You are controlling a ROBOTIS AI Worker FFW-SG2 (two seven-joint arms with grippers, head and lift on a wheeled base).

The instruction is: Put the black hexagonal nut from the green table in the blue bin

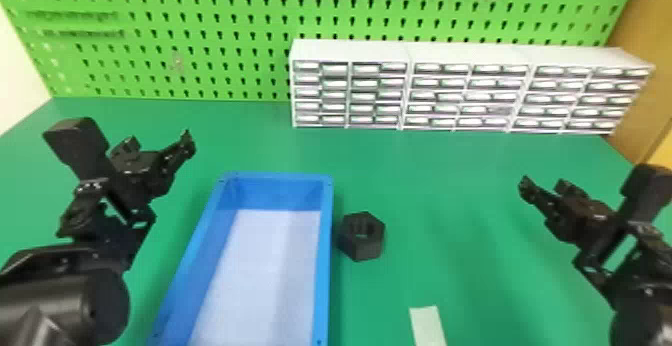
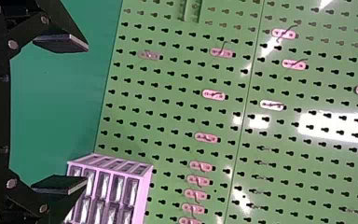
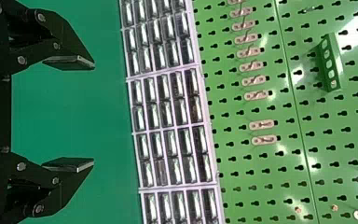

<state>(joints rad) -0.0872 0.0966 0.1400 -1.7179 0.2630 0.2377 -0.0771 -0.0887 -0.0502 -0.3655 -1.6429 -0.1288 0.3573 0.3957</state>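
Note:
In the head view, the black hexagonal nut [image 1: 362, 236] lies on the green table [image 1: 450, 170], just right of the blue bin [image 1: 326, 250], its hole facing up. The bin holds nothing in the part that shows. My left gripper [image 1: 159, 145] is above the table, left of the bin; the left wrist view shows this gripper [image 2: 86, 114] open with nothing between its fingers. Over on the far right, well away from the nut, is my right gripper [image 1: 542, 185]. Seen from its own wrist, that gripper [image 3: 94, 114] is also open and holds nothing.
A white drawer cabinet [image 1: 410, 90] stands along the table's back edge, against the green pegboard [image 1: 200, 45] with its hooks. A pale strip [image 1: 427, 325] lies on the table near the front, right of the bin.

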